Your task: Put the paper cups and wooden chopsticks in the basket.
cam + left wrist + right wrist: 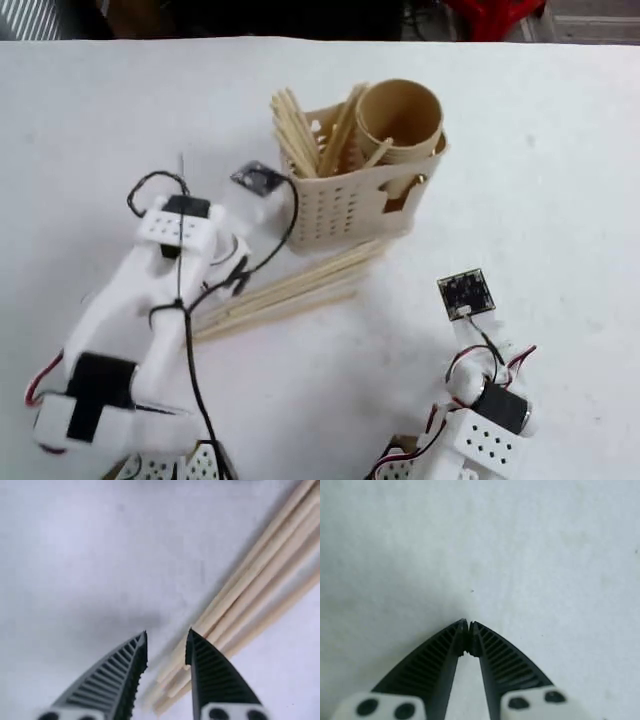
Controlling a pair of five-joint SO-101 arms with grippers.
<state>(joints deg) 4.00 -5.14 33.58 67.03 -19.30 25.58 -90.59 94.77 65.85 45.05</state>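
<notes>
**High view.** The left arm (pixel 150 300) extends from the near left corner of the counter (pixel 560 150) toward the centre, wrist pitched down over the near end of the loose chopsticks (pixel 300 285). These lie flat in a bundle, just in front of the basket (pixel 350 205). The basket stands upright and holds the stacked paper cups (pixel 400 120) and a sheaf of upright chopsticks (pixel 295 130). The right arm (pixel 480 420) sits folded at the near right edge, well apart from the basket. Open counter lies to the right of the basket and behind it.

**Left wrist view.** The left claw (pixel 166 647) is released, jaws parted by a narrow gap. The ends of the loose chopsticks show in that gap and pass behind one finger (pixel 215 680). Contact cannot be determined.

**Right wrist view.** The right claw (pixel 468 630) is clenched, tips together, nothing held, over bare counter.
</notes>
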